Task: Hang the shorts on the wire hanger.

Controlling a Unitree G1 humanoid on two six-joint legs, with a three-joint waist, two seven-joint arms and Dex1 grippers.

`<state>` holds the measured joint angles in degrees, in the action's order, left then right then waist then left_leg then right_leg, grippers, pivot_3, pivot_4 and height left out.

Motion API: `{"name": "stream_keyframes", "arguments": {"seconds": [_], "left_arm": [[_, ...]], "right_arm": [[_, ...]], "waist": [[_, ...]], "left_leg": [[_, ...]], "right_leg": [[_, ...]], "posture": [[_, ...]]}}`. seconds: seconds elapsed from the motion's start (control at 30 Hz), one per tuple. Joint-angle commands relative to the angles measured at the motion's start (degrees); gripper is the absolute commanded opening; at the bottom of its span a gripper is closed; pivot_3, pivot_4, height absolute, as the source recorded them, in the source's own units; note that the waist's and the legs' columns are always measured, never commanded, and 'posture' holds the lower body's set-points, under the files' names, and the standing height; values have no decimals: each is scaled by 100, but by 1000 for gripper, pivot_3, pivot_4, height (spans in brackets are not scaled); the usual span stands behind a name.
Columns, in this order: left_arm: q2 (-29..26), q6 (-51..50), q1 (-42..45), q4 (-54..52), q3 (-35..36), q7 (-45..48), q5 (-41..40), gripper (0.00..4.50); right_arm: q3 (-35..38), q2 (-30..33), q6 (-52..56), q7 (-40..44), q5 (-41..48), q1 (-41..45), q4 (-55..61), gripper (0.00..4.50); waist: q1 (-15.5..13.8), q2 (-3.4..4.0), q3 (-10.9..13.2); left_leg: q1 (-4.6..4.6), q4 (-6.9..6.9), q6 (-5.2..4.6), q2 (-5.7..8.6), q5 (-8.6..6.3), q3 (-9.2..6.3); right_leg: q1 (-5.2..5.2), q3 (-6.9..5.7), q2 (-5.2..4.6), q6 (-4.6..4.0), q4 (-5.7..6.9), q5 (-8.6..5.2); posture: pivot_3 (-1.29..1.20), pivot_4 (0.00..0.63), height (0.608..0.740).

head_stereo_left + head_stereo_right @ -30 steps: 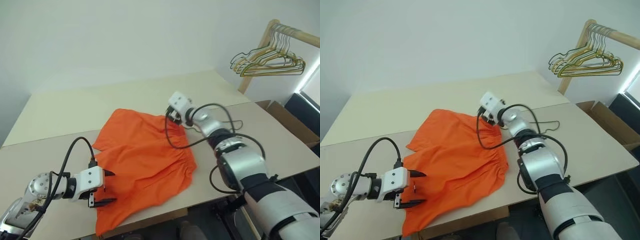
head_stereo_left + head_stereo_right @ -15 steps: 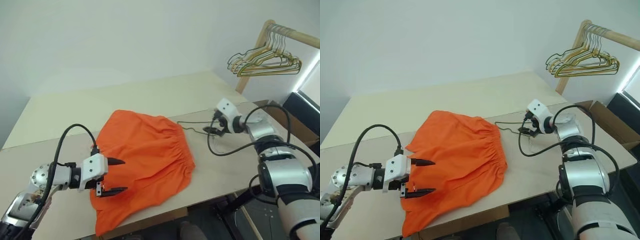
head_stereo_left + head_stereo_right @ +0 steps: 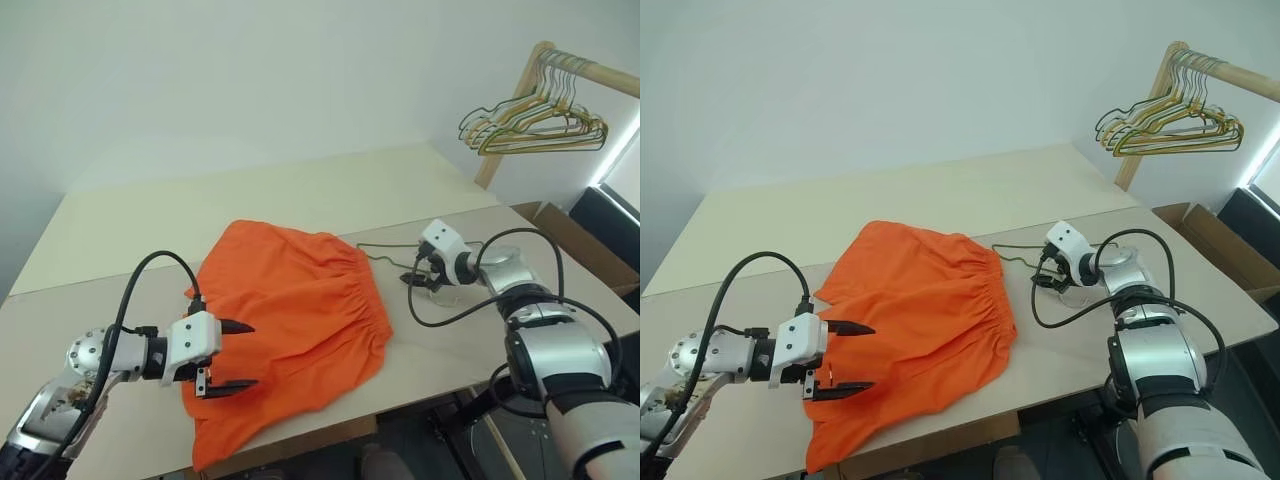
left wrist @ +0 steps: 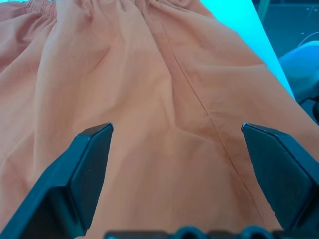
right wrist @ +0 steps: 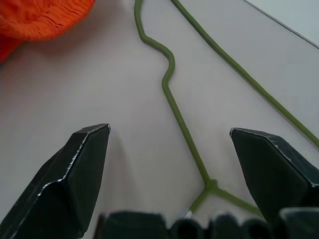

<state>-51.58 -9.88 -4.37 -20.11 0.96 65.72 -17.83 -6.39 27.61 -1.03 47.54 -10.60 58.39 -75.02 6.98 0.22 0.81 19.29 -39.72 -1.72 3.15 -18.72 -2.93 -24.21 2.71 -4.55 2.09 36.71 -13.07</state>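
Bright orange shorts [image 3: 290, 320], olive-green wire hanger [image 5: 172, 94] (plain, unpatterned)

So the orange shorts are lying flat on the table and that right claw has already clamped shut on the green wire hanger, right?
Not quite. The shorts do lie flat on the table, but the right claw stands wide open above the wire hanger, gripping nothing. The right wrist view shows its two fingers spread apart with the green wire lying on the table between them.

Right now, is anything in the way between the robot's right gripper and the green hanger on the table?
No. The right gripper hangs over the wire hanger with its jaws open, nothing between them. The shorts lie off to the side.
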Motion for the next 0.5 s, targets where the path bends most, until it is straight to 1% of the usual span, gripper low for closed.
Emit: {"name": "stream_keyframes", "arguments": {"seconds": [0.03, 0.23, 0.37, 0.5], "left_arm": [[-83, 13, -15, -210, 36, -39, 67, 4500], [-84, -49, -164, -315, 87, -75, 64, 4500], [-124, -75, -259, -357, 136, -88, 73, 4500], [-182, -63, -338, -351, 140, -101, 123, 4500]], "right_arm": [[141, 10, 68, -93, 44, 307, -56, 4474], [571, -19, 846, 210, 368, 537, -239, 4474], [221, 11, 815, 406, -73, 535, -262, 4474], [158, -45, 884, 529, -190, 498, -290, 4474]], "waist": [[-6, 0, 0], [-31, 0, 0], [-67, 0, 0], [-130, 1, 0]], "left_leg": [[0, 0, 0, 0, 0, 0], [0, 0, 0, 1, 0, 0], [-1, 1, -1, 0, 0, 0], [0, 1, -1, 2, -1, 2]], "right_leg": [[-1, 0, 0, 0, 0, 0], [0, 0, -1, 0, 0, 0], [0, -1, 1, 0, 1, 0], [-2, 0, 0, 0, 1, 0]], "posture": [[-9, 0, 740], [13, 0, 740], [24, 0, 740], [32, 0, 740]]}}
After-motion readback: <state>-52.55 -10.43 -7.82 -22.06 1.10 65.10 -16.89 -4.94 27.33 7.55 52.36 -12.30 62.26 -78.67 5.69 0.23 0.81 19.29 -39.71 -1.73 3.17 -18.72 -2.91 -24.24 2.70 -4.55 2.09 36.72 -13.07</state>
